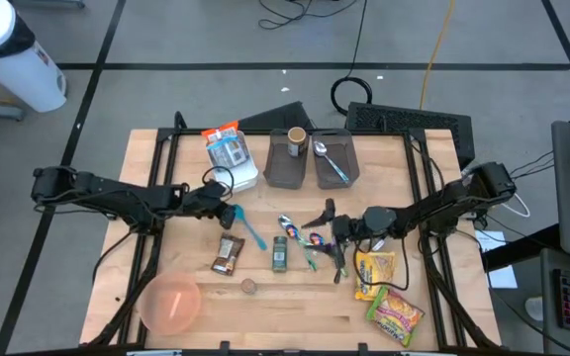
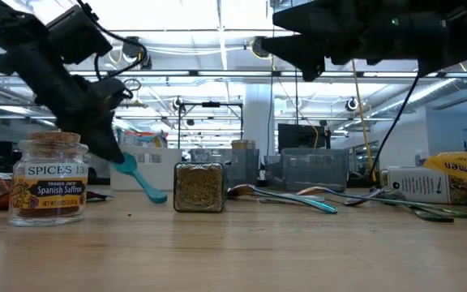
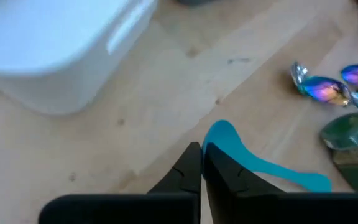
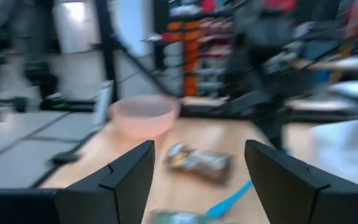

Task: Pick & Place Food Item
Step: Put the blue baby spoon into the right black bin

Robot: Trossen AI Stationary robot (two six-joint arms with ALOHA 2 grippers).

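Observation:
A blue plastic spoon (image 1: pixel 248 227) lies left of the table's middle, with my left gripper (image 1: pixel 228 209) shut at its broad end; in the low view the spoon (image 2: pixel 144 182) slants down from the fingers. My right gripper (image 1: pixel 332 229) hangs open above the iridescent cutlery (image 1: pixel 305 237), pointing toward the table's left edge, with nothing between its fingers (image 4: pixel 197 174). Food items lie around: a brown snack bar (image 1: pixel 229 254), a green herb jar (image 1: pixel 279 253), a small saffron jar (image 1: pixel 248 287) and two ramen packets (image 1: pixel 376 272). My left gripper has the spoon's broad rounded end (image 3: pixel 221 135) at its fingertips, coming slanting down from the table's left. The right finger (image 3: pixel 229 171) covers the place of contact. That end is raised, and the spoon's other end (image 2: pixel 162 197) rests low at the table.
A pink bowl (image 1: pixel 171 302) sits at the near left. A white container (image 1: pixel 234 163) and two dark bins (image 1: pixel 287 156), one holding a spoon, stand at the far side. Bare wood shows along the near edge.

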